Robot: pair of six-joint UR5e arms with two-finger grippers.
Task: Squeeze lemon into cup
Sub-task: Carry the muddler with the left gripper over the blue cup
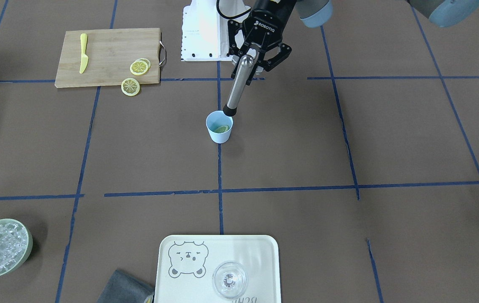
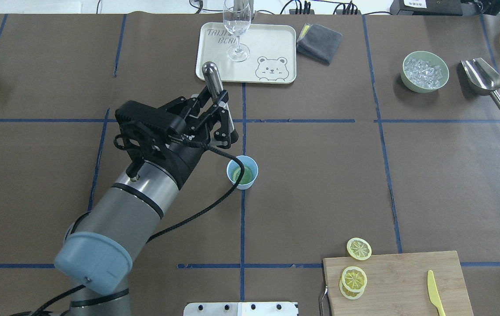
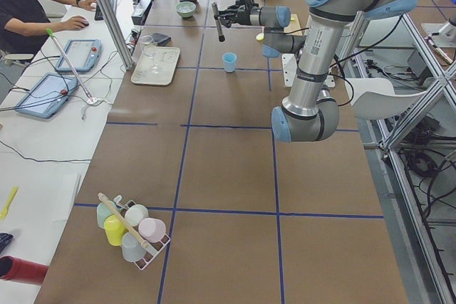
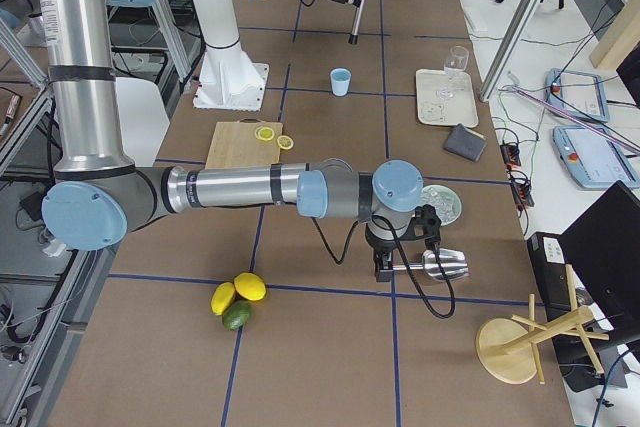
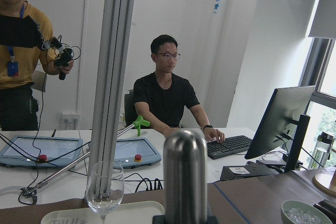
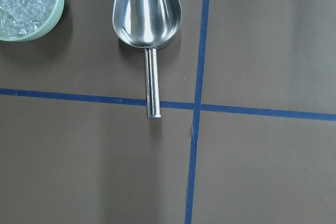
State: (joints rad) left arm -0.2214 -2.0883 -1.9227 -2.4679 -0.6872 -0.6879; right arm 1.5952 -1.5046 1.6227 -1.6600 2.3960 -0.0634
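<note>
Facing the robot, the left gripper (image 1: 260, 54) is clamped narrow on a steel muddler (image 1: 239, 82), which slants down so that its black tip is in the air, higher than the rim of the cup (image 1: 219, 134). The tip does not touch the rim. The cup stands near the middle of the table with a lemon slice (image 1: 222, 128) lying inside it. A cutting board (image 1: 104, 46) lies by the robot's edge, carrying a yellow knife (image 1: 83, 53) and spare slices (image 1: 139, 67). One more slice is on the table, touching the board's edge. From overhead, the tray (image 2: 271, 39) with the glass (image 2: 237, 26) sits at the operators' edge, and the bowl of ice (image 2: 425, 71) and the scoop (image 2: 482, 78) are toward that edge's right corner. From the table's right end, the right gripper (image 4: 384, 267) hangs over the scoop's handle, and its fingers are wide open. The left wrist camera shows the muddler's rounded top to the right of the glass. The right wrist camera shows the scoop, with its handle crossing a blue tape line, and the bowl at the upper left, but no fingers.
</note>
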